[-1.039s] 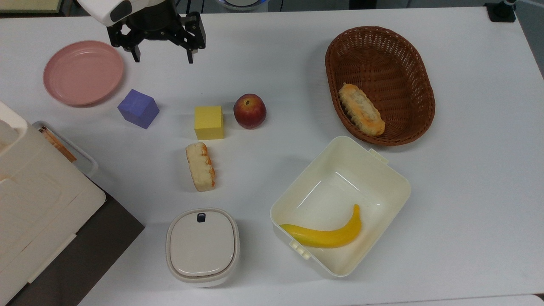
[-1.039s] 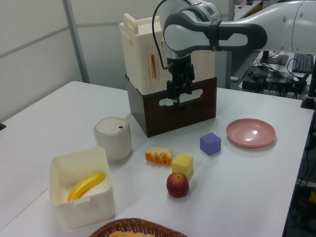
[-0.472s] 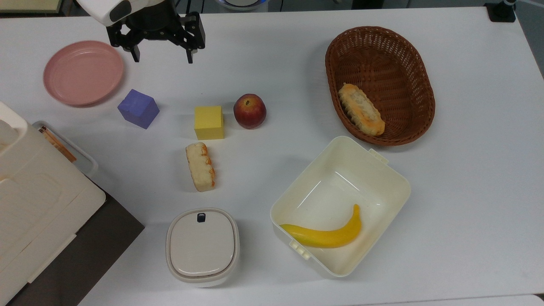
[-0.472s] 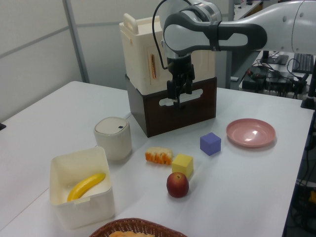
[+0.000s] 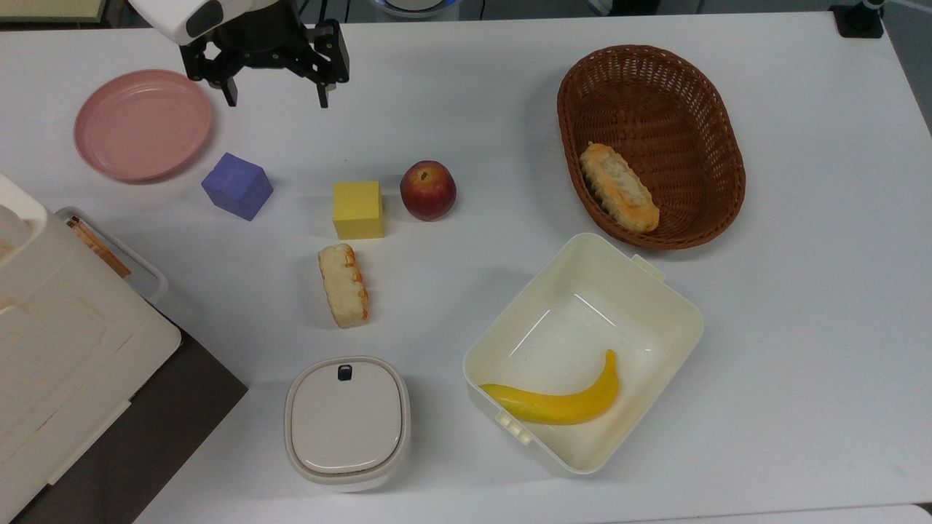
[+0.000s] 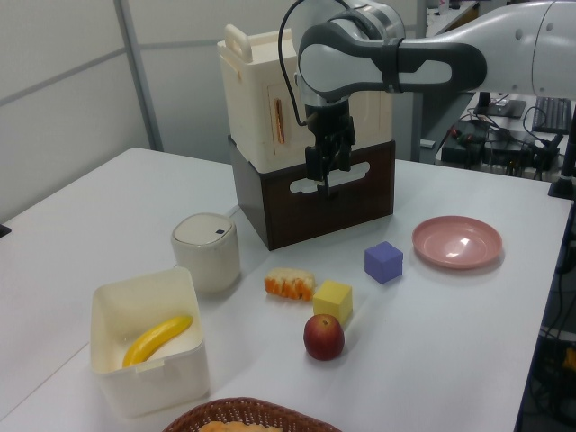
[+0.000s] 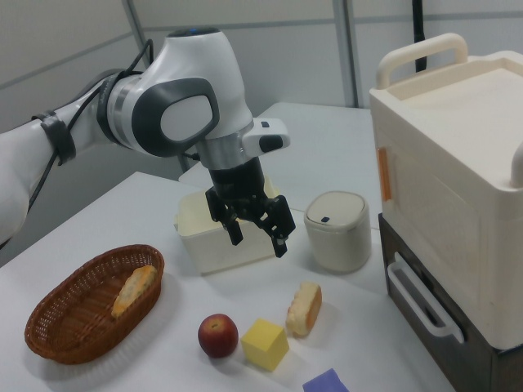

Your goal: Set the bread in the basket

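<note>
Hand (image 5: 277,96) spread wide, high above table.

Hand (image 5: 277,97) aloft, fingers apart

place: robotics lab | cues: white table (image 5: 801,327), grey partition walls (image 6: 63,99), cluttered desks (image 6: 504,135)

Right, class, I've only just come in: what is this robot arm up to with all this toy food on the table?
A single robot arm is set to move the bread into the basket. At this moment its gripper hangs open and empty above the table, near the pink plate in the top view, touching nothing. The bread lies on the table below the yellow cube in the top view. The basket already holds a longer roll, and a banana lies in the cream box. The job has not started yet.
</note>
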Motion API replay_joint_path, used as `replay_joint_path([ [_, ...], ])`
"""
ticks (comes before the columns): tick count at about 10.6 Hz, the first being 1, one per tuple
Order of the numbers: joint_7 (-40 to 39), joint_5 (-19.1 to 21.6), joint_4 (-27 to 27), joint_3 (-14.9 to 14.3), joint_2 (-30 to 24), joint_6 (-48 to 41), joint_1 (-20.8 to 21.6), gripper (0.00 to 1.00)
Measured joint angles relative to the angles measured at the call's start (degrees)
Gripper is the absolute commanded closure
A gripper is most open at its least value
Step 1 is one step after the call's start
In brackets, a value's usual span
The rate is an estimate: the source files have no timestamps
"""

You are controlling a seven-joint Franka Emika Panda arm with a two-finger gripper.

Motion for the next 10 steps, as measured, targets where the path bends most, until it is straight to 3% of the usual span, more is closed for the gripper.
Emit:
replay_joint_path([
  [10,-0.7,0.0,0.0,-0.1,0.0,0.0,-0.2,0.00],
])
